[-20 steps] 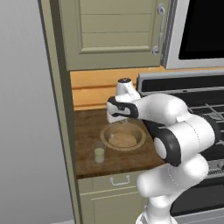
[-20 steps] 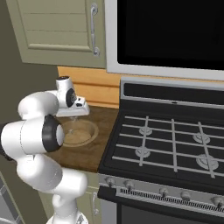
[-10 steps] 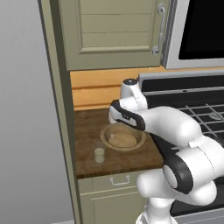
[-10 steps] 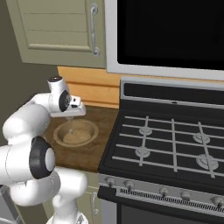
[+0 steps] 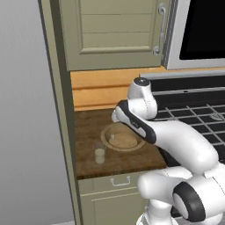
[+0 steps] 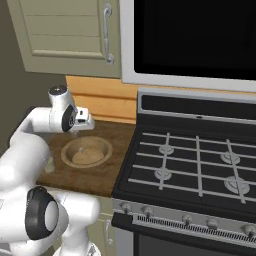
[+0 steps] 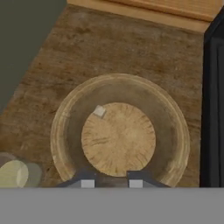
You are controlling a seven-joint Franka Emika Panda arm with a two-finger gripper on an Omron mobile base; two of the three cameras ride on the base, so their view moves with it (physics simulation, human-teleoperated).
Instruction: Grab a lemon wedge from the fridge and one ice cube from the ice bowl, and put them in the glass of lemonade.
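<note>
While gripper hovers over bowl at frame centre, fingers narrow and empty, small cube inside, glass lower left.

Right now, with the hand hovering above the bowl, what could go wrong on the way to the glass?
The gripper hangs over the ice bowl, but the small pale cube lies off to one side of its line, so a straight descent may miss it. The jaws stand narrow and may need widening first. The glass of lemonade sits close beside the bowl near the counter's front edge; a careless swing could tip it.
</note>
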